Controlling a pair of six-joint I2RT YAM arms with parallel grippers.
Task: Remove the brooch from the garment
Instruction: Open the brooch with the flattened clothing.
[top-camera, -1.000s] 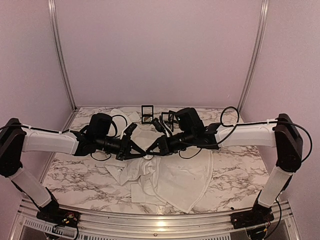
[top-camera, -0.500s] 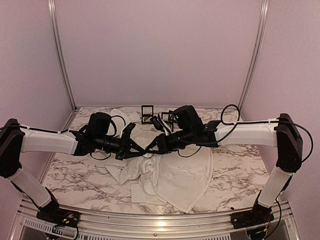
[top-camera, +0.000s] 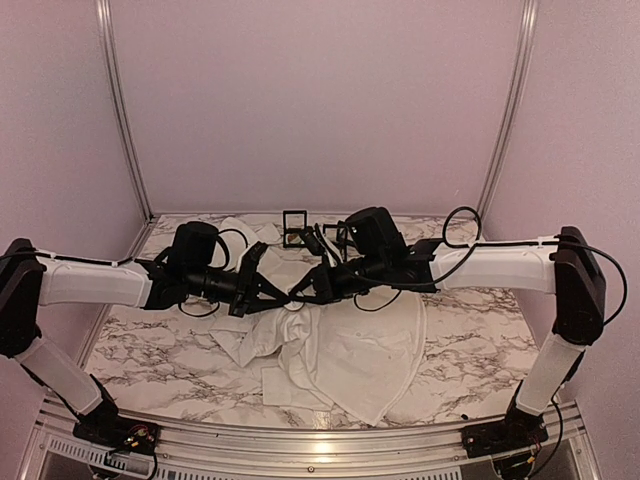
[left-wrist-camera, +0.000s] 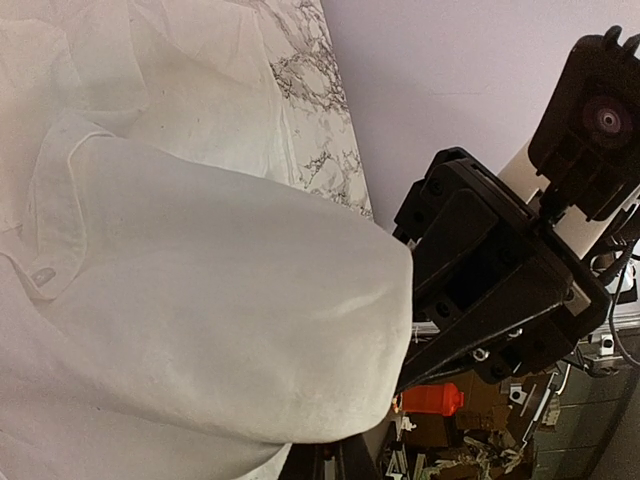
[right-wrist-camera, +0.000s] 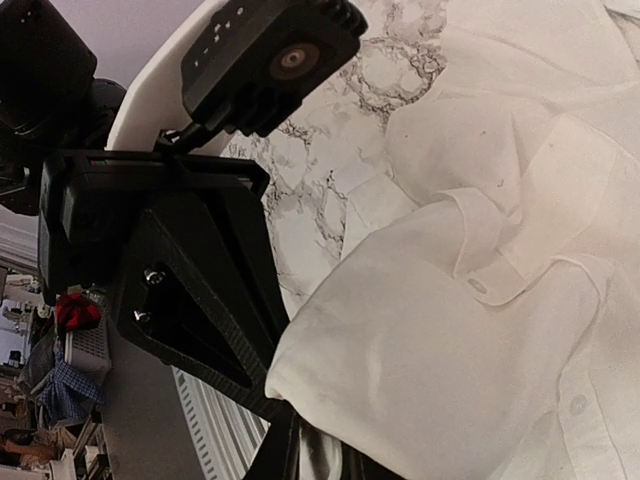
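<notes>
Since both arms went up a bit, the garment (top-camera: 350, 370) still has its hem on the table (top-camera: 470, 350) nr the front, but its middle now hangs higher. The left gripper (top-camera: 280, 295) is pinched tight on cloth. The right gripper (top-camera: 300, 293) touches it too, but its jaws are hidden, so can't tell. No sign of the brooch, prob. in that fold, so it's not off yet.

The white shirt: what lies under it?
The marble table shows around the shirt, which lies on it with its middle raised. Anything beneath the cloth is covered; no brooch shows.
</notes>
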